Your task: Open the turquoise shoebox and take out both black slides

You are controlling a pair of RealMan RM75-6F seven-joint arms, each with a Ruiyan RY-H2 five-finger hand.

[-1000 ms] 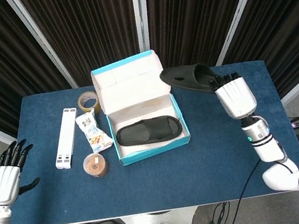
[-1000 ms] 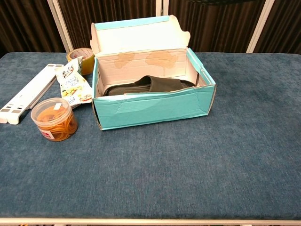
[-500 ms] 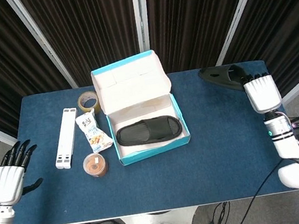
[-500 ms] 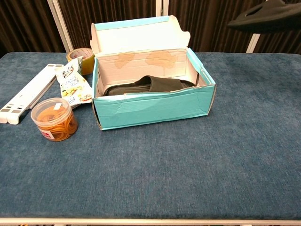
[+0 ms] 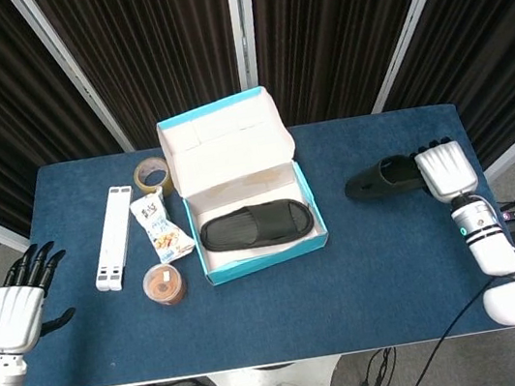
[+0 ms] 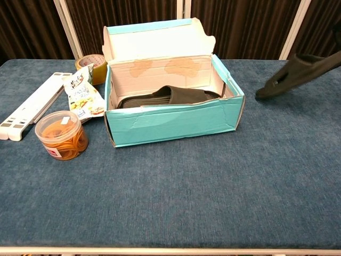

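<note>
The turquoise shoebox [image 5: 259,251] [image 6: 170,121] stands in the middle of the table with its lid [image 5: 222,143] [image 6: 157,40] folded up at the back. One black slide [image 5: 255,226] [image 6: 169,96] lies inside it. My right hand [image 5: 445,171] grips the other black slide [image 5: 385,178] [image 6: 298,73] by its heel, right of the box. That slide is tilted, toe down and close to the table. My left hand [image 5: 19,305] hangs off the table's left edge with fingers apart, holding nothing.
Left of the box lie a white stand [image 5: 112,238] [image 6: 29,104], a snack packet [image 5: 157,226] [image 6: 82,95], a tape roll [image 5: 151,176] [image 6: 94,64] and a clear tub of rubber bands [image 5: 164,283] [image 6: 61,135]. The blue table [image 5: 370,283] runs bare in front of the box.
My right hand has carried the slide from beyond the box's back right corner out to the right and lowered it toward the table. My left hand has barely shifted.
</note>
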